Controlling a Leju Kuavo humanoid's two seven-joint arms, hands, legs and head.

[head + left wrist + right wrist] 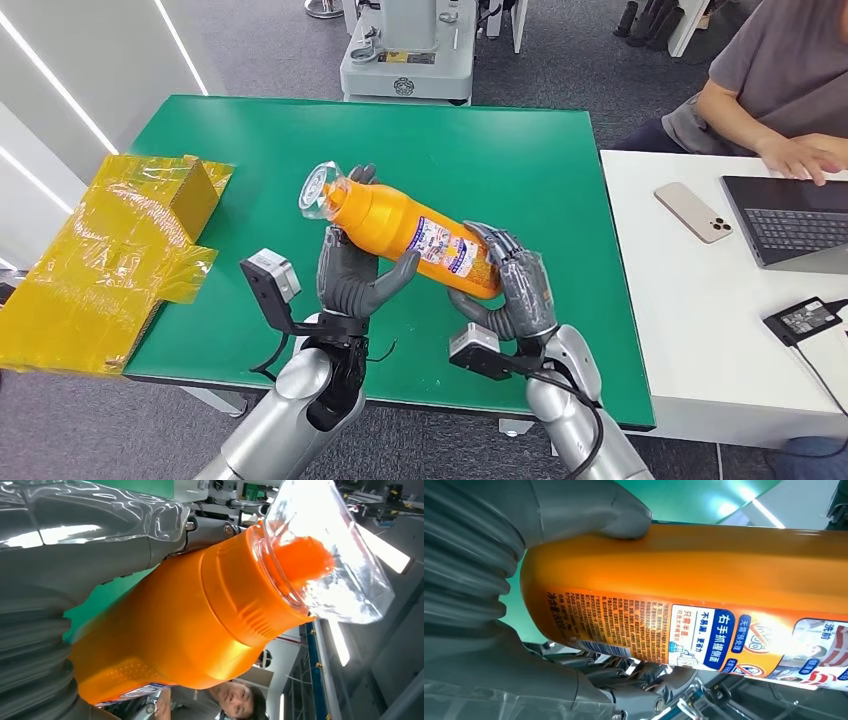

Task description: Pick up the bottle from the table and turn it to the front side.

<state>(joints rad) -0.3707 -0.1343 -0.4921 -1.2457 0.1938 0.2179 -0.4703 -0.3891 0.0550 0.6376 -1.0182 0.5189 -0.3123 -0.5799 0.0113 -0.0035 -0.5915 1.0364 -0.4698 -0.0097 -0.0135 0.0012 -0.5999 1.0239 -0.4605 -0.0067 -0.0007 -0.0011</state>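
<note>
An orange bottle [400,230] with a clear cap [322,190] and a printed label is held in the air above the green table [500,150], lying tilted with its cap toward the far left. My left hand [350,275] grips its upper body near the neck. My right hand [510,285] holds its base end. In the left wrist view the orange bottle [200,625] and clear cap [330,565] sit against my left hand [75,580]. In the right wrist view the label side of the bottle [704,595] faces the camera, with my right hand [524,540] wrapped around the base.
Yellow wrapped boxes [120,250] lie at the table's left edge. A white desk [700,320] to the right carries a phone [692,211], a laptop [790,220] and a charger [805,320]; a person [770,90] types there. A machine base [405,55] stands behind the table.
</note>
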